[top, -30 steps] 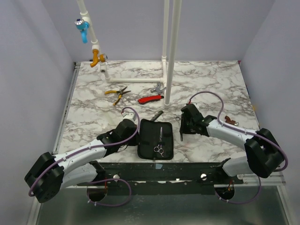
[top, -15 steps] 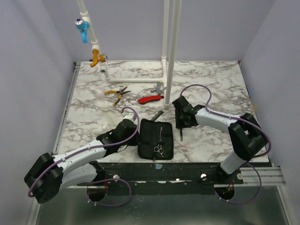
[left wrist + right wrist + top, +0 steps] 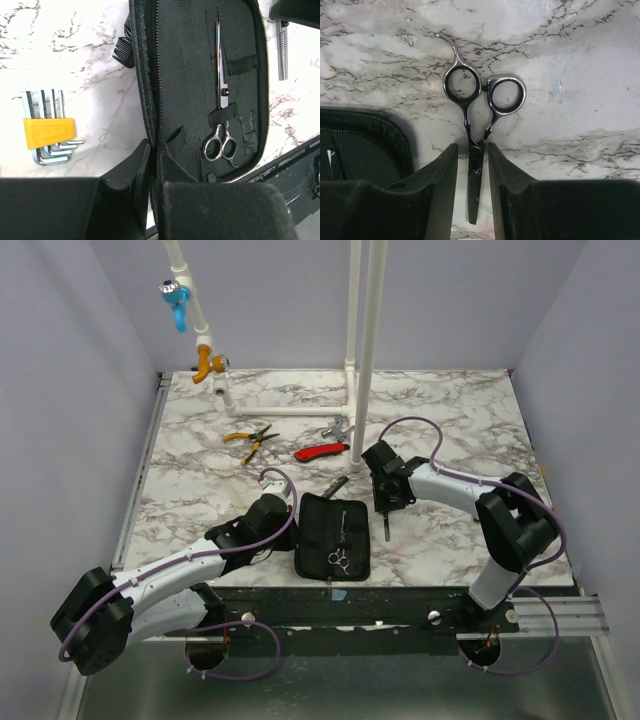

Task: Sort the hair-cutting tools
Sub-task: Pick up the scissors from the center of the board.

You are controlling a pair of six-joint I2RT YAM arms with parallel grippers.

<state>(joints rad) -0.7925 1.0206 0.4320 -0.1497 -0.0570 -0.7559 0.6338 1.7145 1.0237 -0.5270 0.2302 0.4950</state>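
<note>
On the white marble-patterned table [image 3: 200, 440], the open black zip-up fabric case [image 3: 318, 540] at lower centre is pinched at its left edge by the clenched left gripper [image 3: 152, 161], 1 pair of slim silver metal scissors [image 3: 221, 95] is strapped inside, and 1 dark serrated pair [image 3: 475, 190], on the marble just right of it, is straddled by the closing right gripper [image 3: 472, 167].

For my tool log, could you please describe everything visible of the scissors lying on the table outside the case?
The scissors are slim silver metal, blades closed, one edge toothed like thinning shears. Two round finger rings, one bearing a curved hook. They lie flat on the marble table, just right of the black case. The right claw straddles the blades, slim gaps either side, not touching.
</note>
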